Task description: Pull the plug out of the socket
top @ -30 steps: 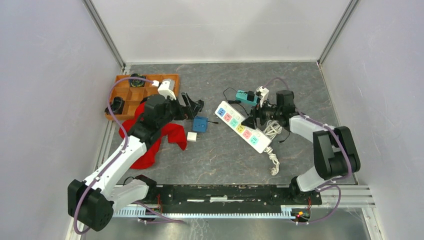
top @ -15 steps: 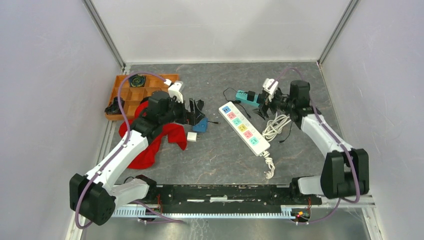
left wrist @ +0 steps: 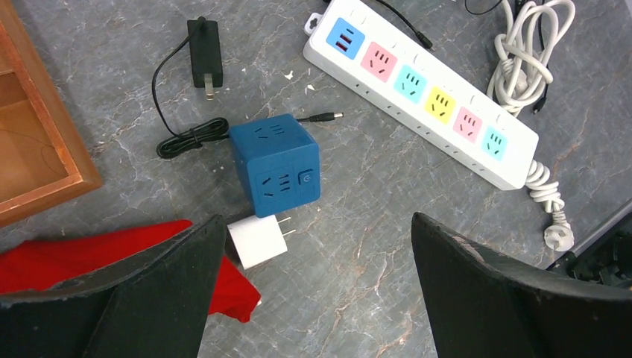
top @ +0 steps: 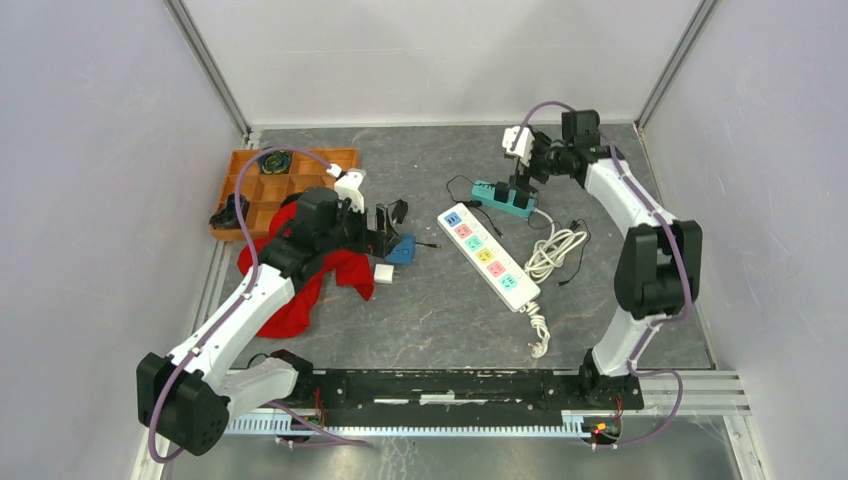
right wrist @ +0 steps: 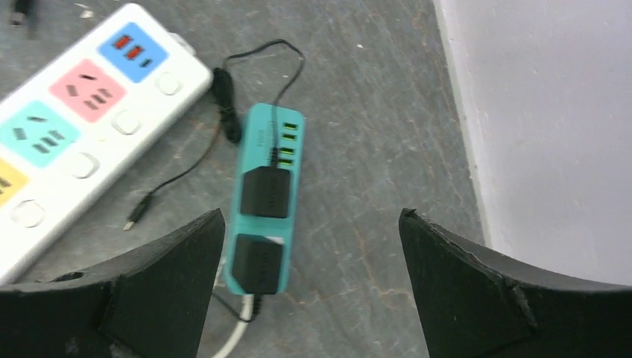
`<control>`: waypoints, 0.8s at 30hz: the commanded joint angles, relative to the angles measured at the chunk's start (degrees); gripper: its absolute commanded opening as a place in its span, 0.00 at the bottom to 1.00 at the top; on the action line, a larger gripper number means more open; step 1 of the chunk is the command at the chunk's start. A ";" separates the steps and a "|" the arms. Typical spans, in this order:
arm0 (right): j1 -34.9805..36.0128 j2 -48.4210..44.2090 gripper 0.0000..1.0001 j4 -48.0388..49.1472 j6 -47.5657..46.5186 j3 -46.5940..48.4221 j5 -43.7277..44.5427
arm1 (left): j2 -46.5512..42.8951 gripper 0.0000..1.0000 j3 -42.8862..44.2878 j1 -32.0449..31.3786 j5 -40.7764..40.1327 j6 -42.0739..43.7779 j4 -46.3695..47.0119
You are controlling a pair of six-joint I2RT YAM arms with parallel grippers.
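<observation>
The right gripper [right wrist: 311,224] is being held with its black fingers spread wide and nothing between them, above a teal plastic power strip [right wrist: 257,127]. That strip is lying on the grey stone-patterned table [right wrist: 373,112] toward the far right, just beyond the far end of a long white power strip with coloured outlets [right wrist: 67,127]. A black square plug adapter [right wrist: 264,192] is being carried in the middle of the teal strip and a second black adapter [right wrist: 257,261] at its cable end. Both are judged to be fully seated, so none of the pulling is being counted as done.

The fingers are not touching either adapter. What is left is being judged as the whole of the work: lowering over one adapter, clamping its sides, and drawing it straight out while the light strip is kept from lifting with it.

On the left, the left gripper [left wrist: 317,224] is likewise being held apart and empty, over a blue cube-shaped socket block [left wrist: 276,164]. A small white charger [left wrist: 257,240] is lying loose just beside the cube with its prongs bare. No plug is being shown in the white strip's outlets
</observation>
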 commanded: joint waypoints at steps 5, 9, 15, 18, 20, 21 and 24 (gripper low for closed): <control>-0.19 12.36 0.88 -17.10 -3.71 18.82 6.61 | -1.37 1.00 -0.04 0.14 -2.16 3.90 -0.11; -0.15 14.83 0.87 -19.71 -4.23 20.54 7.98 | -1.51 1.00 -0.09 0.14 -2.54 4.00 -0.10; -0.15 16.67 0.84 -21.43 -3.92 21.11 9.60 | -1.34 1.00 -0.04 0.12 -2.58 3.99 -0.18; -0.16 18.23 0.82 -23.10 -3.76 22.40 10.07 | -1.36 1.00 -0.04 0.07 -2.69 3.99 -0.21; -0.16 19.34 0.80 -23.72 -3.28 23.10 10.45 | -1.36 1.00 -0.12 0.14 -2.81 4.01 -0.22; -0.14 19.76 0.80 -23.97 -3.21 23.27 10.55 | -1.40 1.00 -0.12 0.14 -2.82 4.00 -0.27; -0.15 20.83 0.79 -24.83 -3.20 23.74 10.55 | -1.40 1.00 -0.12 0.14 -2.90 3.96 -0.34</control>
